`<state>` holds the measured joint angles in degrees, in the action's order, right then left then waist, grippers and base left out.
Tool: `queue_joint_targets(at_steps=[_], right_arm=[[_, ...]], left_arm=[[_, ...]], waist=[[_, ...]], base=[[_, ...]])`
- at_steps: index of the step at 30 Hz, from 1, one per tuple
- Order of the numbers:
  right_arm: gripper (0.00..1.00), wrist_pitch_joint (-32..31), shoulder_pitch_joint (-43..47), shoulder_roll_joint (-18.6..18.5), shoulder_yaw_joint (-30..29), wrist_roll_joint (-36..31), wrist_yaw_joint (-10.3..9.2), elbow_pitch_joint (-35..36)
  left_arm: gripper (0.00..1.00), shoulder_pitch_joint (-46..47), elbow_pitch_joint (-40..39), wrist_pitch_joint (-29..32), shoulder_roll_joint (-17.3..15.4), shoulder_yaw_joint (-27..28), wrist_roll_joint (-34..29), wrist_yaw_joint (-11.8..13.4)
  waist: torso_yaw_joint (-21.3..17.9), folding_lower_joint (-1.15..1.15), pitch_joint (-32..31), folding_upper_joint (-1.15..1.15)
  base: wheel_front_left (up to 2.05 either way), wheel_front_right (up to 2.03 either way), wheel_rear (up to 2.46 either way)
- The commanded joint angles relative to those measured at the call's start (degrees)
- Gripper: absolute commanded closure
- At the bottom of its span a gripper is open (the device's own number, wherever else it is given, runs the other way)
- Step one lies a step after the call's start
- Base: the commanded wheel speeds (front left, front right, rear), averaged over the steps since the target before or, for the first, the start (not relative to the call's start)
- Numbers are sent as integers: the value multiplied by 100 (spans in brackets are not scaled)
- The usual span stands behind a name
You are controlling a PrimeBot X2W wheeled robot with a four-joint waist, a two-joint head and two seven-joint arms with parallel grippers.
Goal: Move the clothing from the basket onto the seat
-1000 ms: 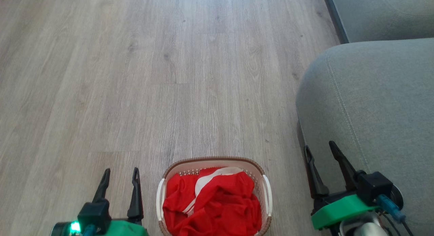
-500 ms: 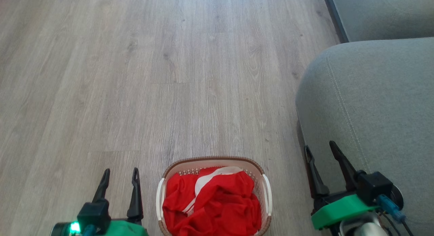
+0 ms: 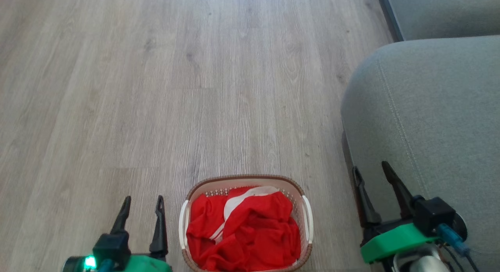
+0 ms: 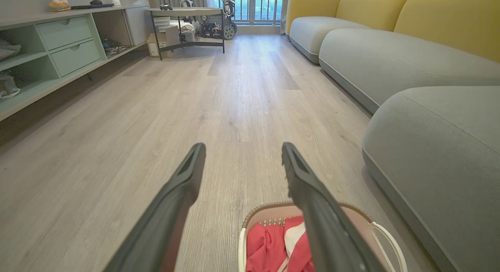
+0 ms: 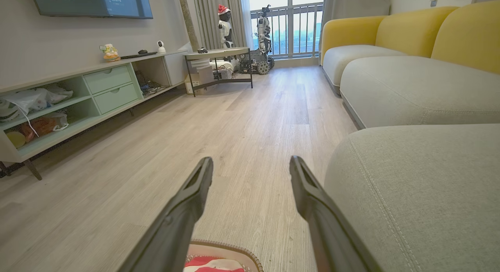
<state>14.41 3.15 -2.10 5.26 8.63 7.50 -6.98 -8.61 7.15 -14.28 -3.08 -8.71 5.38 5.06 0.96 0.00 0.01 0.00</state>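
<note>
Bottom centre of the head view: the red clothing (image 3: 250,233), one white panel showing, lies heaped inside the cream laundry basket (image 3: 244,179) on the wood-plank floor (image 3: 175,88). The left gripper (image 3: 143,201), lower left, and the right gripper (image 3: 370,168), lower right, flank it, fingers spread and holding nothing. The grey-green sofa seat (image 3: 429,108) fills the right edge, near the basket. Farther off, upper left in the right wrist view, stands a mint-green media console (image 5: 111,88).

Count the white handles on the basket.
2. The left handle sits on the basket's side away from the sofa; the right handle sits on the side toward it. None seems hidden.
</note>
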Motion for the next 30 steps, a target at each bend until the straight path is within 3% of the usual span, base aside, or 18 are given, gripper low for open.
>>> queue_joint_targets(at_steps=[1, 14, 30], right_arm=[[0, 59, -144, -77, 77, -38, -1, 229], [0, 59, -755, -77, -288, -216, -1, 630], [0, 59, -1768, -77, -400, 70, -1, 1382]], left_arm=[[0, 268, -136, -72, 19, 119, -24, -34], [0, 1509, 973, -72, 20, -673, -402, -446], [0, 3919, 3663, -72, 12, -1479, -921, -598]], waist=[[0, 0, 56, 0], [-206, 0, 1472, 0], [-1047, 0, 3870, 0]], base=[[0, 0, 0], [0, 0, 0], [0, 0, 0]])
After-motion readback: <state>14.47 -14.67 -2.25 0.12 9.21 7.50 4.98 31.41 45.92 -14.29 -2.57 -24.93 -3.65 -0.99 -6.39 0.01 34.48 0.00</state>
